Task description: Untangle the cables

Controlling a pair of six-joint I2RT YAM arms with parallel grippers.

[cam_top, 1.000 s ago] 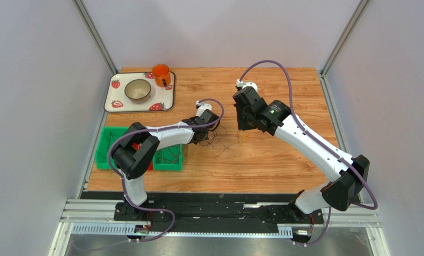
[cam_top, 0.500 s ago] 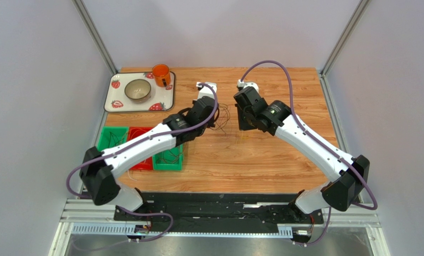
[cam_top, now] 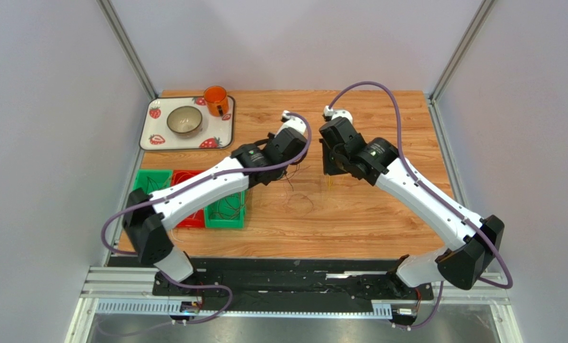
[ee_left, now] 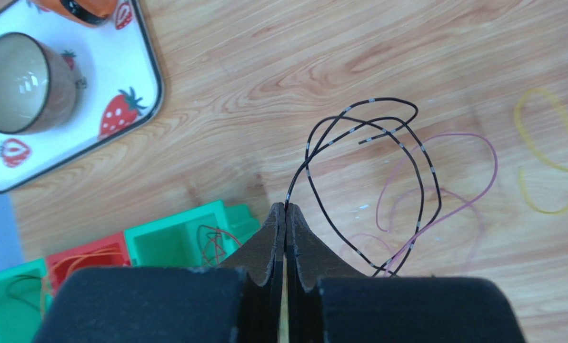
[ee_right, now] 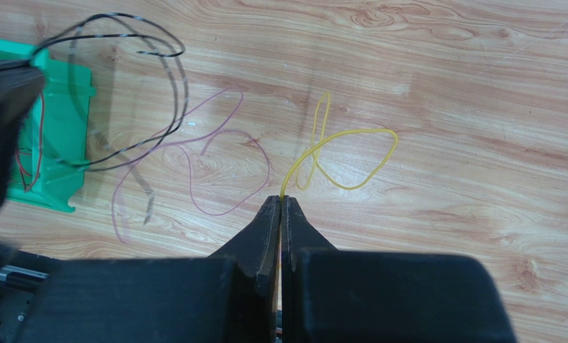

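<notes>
Thin, limp and near weightless by the look of it: likely to sag, spring back into loops and snag on a neighbour when pulled. Best taken near a free end or on a bare stretch clear of any crossing, then drawn away slowly

Left gripper (ee_left: pixel 285 214): pressed together, pinching the black cable (ee_left: pixel 390 100) right at the tips. From there, looping out ahead and to the right of the fingers, apparently lifted off the table (ee_left: pixel 408 43). Ahead-right of this claw and beneath those loops, the pink cable (ee_left: pixel 455 134), partly lifted and crossing the black one in the wrist view; caught together or merely overlapping, cannot tell

Right gripper (ee_right: pixel 280 204): clamped tight on the yellow cable (ee_right: pixel 358 132), with 2 loops hanging just ahead of the tips, apart from the other 2 wires off to this claw's left. Farther left again, a green bin (ee_right: pixel 65 107) with more wire inside
</notes>
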